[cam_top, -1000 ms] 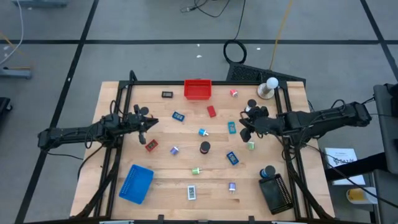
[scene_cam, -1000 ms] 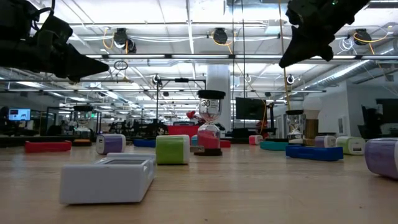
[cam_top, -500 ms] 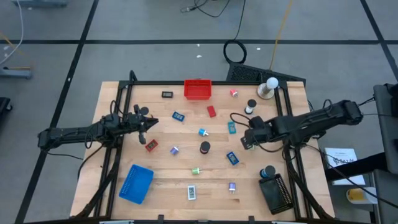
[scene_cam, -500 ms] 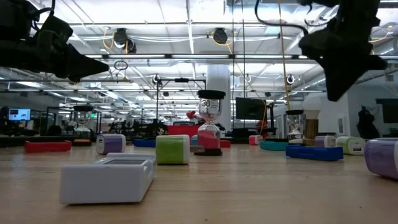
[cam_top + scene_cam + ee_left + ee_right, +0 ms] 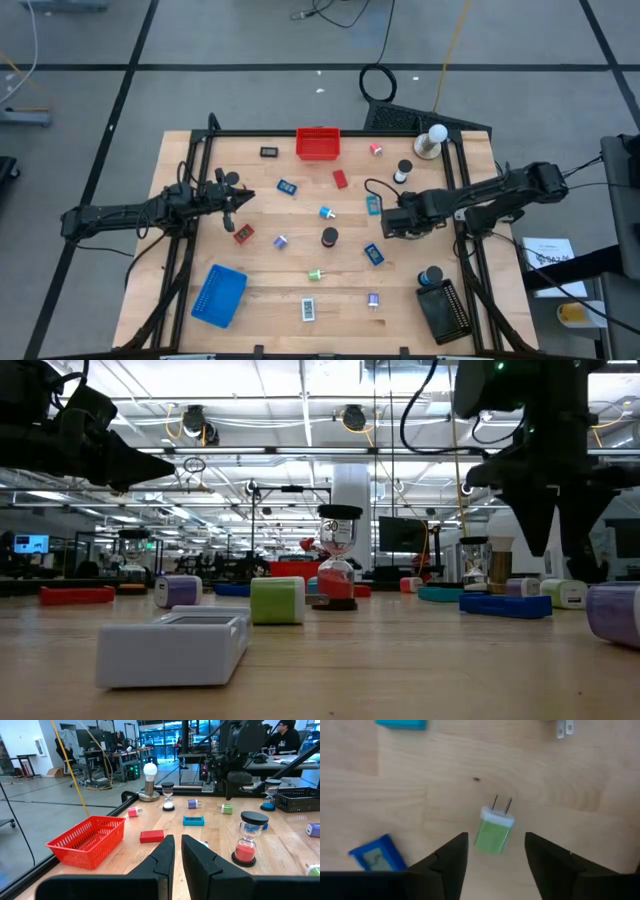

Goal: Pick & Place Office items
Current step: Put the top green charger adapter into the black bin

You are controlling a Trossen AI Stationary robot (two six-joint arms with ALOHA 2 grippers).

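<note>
Hovering over the right half of the counter (image 5: 260,280), the right claw (image 5: 494,851) points straight down with its two dark fingers (image 5: 451,857) spread apart and nothing between them. A green plug adapter (image 5: 494,831) with a white cap and two metal prongs lies flat on the wood directly under the gap, slightly tilted, prongs pointing away from the wrist camera; it touches neither finger. A blue white-labelled rectangle (image 5: 374,854) lies just beside one finger, a teal block (image 5: 400,723) lies farther off, and the prongs of another plug (image 5: 563,727) show at the frame edge.

From above, the right claw (image 5: 393,224) sits between the teal block (image 5: 373,204) and the blue rectangle (image 5: 374,254), hiding the green adapter. The low view shows the same claw (image 5: 545,535) hanging vertically, tips above the counter surface.

The left claw (image 5: 240,199) waits over the left side, fingers (image 5: 162,857) nearly together with only a thin slit, holding nothing. Ahead of it lie a red block (image 5: 151,836), a red tray (image 5: 87,840), and an hourglass with red sand (image 5: 246,840). A white ball on a round stand (image 5: 433,140) stands at the far right corner
</note>
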